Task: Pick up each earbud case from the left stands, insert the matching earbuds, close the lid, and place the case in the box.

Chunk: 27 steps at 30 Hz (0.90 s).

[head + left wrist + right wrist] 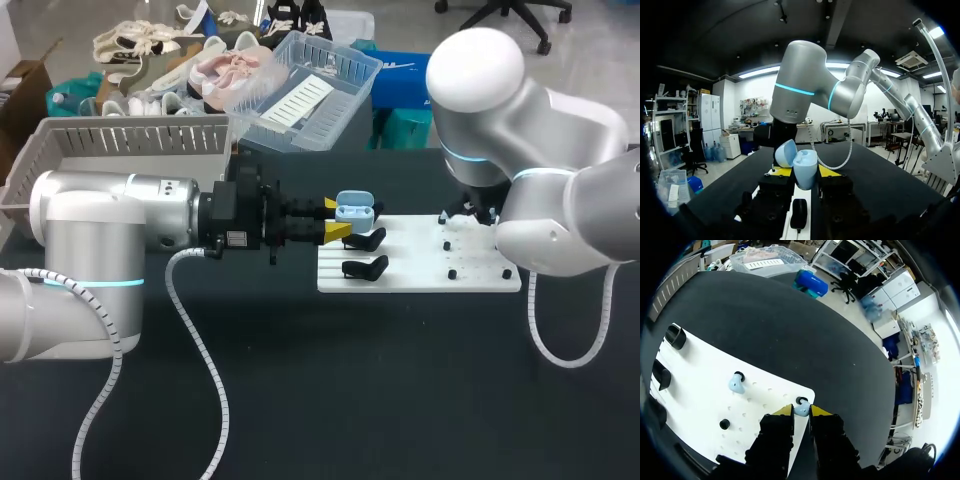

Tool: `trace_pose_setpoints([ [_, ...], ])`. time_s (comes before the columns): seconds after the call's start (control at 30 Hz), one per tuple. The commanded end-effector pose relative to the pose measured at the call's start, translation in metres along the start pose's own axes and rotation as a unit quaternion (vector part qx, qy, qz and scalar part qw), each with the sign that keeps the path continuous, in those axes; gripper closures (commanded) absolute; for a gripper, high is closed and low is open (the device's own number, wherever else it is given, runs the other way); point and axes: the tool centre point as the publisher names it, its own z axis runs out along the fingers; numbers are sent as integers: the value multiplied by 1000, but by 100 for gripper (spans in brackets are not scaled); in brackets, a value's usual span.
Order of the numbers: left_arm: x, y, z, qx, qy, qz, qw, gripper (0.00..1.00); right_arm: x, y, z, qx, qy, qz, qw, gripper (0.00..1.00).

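On the table (300, 400), seen from the head view, the board (420, 285) carries stands (365, 240) at its 9 o'clock edge and earbuds (736, 384) toward 2 o'clock, the earbud case (355, 211) sits in the left gripper (340, 218) over its 10 o'clock corner, and the basket (130, 150) lies farther off at 10 o'clock.

Pale blue earbud case (805, 170) open in the left jaws, one earbud in the right.
The case stands upright, lid (785, 152) swung back, clamped between the left gripper (805, 172)'s yellow tips. The first earbud (801, 411), pale blue, sits pinched in the right gripper (801, 410); the second earbud (736, 384) rests well to the left of those jaws.
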Motion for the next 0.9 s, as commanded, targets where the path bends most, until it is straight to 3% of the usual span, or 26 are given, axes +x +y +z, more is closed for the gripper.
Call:
trace_pose_setpoints([
  [0.03,0,-1,0,-2,0,0,1000,100,0,2,0,1,2,2,1000,100],
  [0.57,0,-1,0,-2,0,0,1000,100,2,-4,-25,0,-8,25,1000,100],
  [0.9,0,-1,0,-2,0,0,1000,100,12,-3,-86,-5,-59,13,998,100],
])
